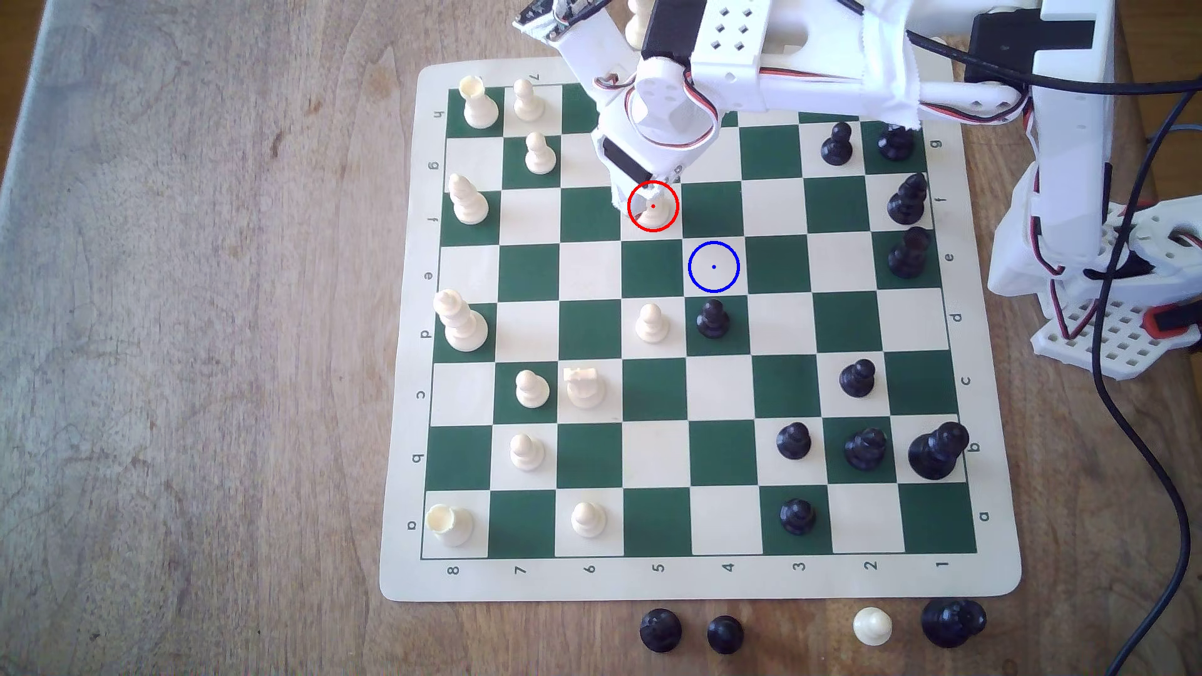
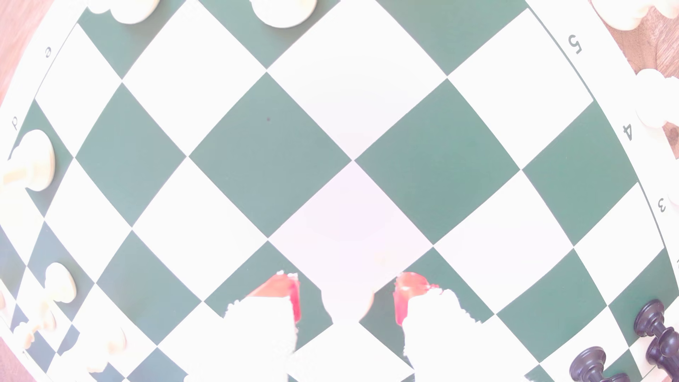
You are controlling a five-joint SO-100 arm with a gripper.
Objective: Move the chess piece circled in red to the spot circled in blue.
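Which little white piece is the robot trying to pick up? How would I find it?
Start at the green and cream chessboard and follow the white robot arm down to its gripper. Right under it stands the chess piece, a cream one on a cream square inside a drawn red circle. No other white piece stands close, and no other has a red ring.

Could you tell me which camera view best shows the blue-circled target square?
The exterior view: the spot appears whole, unoccupied, diagonally adjacent to the chess piece. The wrist view is overexposed and carries no blue marking, so I cannot pick the square out there.
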